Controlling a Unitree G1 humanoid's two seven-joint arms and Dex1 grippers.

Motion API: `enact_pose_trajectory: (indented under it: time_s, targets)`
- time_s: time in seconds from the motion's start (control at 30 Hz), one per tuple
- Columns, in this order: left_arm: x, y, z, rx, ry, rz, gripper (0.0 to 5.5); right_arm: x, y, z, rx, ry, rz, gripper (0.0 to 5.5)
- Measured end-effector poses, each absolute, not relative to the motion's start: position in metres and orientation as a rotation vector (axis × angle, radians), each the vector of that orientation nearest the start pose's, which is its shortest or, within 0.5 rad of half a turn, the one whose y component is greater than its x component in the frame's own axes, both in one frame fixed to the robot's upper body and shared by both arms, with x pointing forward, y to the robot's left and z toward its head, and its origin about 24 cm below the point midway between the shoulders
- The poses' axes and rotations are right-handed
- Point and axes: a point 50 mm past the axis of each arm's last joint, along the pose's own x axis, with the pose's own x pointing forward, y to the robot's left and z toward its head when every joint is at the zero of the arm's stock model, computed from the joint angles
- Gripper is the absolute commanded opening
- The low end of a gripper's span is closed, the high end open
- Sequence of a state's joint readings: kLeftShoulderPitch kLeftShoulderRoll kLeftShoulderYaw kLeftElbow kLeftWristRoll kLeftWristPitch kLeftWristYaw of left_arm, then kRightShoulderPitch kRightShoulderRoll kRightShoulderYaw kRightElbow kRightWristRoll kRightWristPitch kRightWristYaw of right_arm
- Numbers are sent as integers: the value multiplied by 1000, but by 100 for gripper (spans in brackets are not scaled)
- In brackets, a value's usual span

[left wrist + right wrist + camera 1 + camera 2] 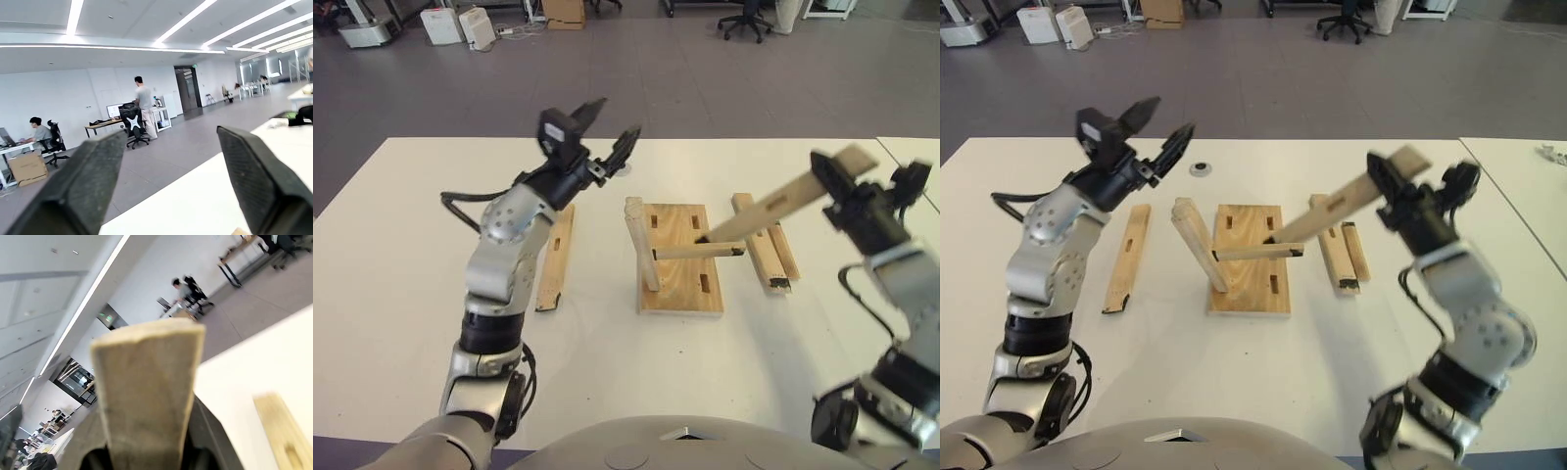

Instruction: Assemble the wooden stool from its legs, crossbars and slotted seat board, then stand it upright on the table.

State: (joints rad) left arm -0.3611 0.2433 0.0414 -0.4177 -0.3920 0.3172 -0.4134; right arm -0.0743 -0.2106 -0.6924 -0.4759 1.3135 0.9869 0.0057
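The right jaws are clenched on a leg [1332, 211], tilted over the seat board [1246, 294] flat on the desk [1234, 362]; the left jaws hang released. Pushed askew, I think it may knock the crossbar [1253, 252] loose.

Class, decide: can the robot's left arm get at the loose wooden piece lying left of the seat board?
Probably yes: the left gripper is open and empty, and the loose wooden piece lies flat beside that arm, uncovered.

A white table [391, 284] carries a slotted seat board [685, 289] lying flat at centre, a plank [556, 257] to its left, two bars [1337, 264] to its right and a small disc [1200, 168] near the far edge.
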Motion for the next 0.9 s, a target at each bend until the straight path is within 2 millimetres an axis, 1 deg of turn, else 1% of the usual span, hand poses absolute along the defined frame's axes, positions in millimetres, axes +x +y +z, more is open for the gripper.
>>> enact_pose_trajectory:
  time_s: [0.07,0.13,0.23,0.27,0.33,0.37,0.43,0.53,0.73,0.8,0.9]
  targets:
    - [259,131,208,-76,-455,-678,369,208,-231,134,840,72,249,101]
    - [254,134,202,-104,-412,-682,369,205,-232,126,829,83,182,101]
    - [245,145,189,-110,-345,-610,369,202,-228,124,792,68,180,101]
    - [240,151,180,-106,-307,-575,369,201,-228,124,783,62,178,101]
    - [231,153,170,-110,-267,-544,369,200,-230,125,768,48,164,101]
    - [230,152,171,-109,-271,-543,369,200,-232,126,759,38,154,101]
    - [228,146,172,-117,-268,-554,369,200,-239,131,721,15,124,101]
    - [228,139,170,-119,-259,-573,369,200,-242,133,686,17,124,101]
    - [228,137,170,-90,-254,-576,369,193,-236,137,635,30,139,101]
    - [228,136,169,-87,-252,-580,369,193,-233,143,579,34,165,101]
    - [228,134,169,-83,-248,-588,369,195,-236,150,521,43,158,101]
